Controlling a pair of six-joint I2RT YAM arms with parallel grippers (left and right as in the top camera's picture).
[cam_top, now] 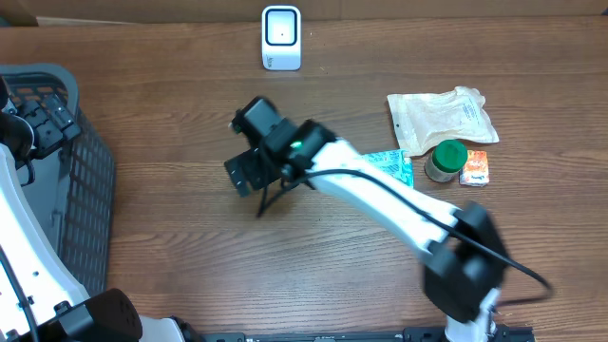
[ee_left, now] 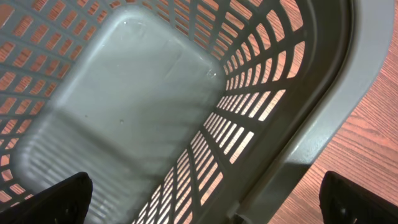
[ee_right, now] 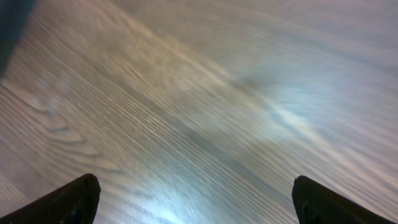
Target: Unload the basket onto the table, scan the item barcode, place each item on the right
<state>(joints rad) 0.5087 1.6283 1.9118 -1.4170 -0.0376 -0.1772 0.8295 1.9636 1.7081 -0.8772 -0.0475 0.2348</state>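
Wood-grain desk (cam_top: 171, 266). Right tool (cam_top: 249, 173) spread wide, empty, hovers mid-desk. Items lie to its right: white pouch (cam_top: 442, 116), green-lidded jar (cam_top: 445, 160), teal packet (cam_top: 391, 165). Scanner (cam_top: 281, 38) at far edge. Left tool (ee_left: 205, 199) open, empty, above basket (ee_left: 323, 124), farther from items.

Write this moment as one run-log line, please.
left gripper: open, over grey basket | right gripper: open, empty, over wooden table | barcode scanner: far table edge
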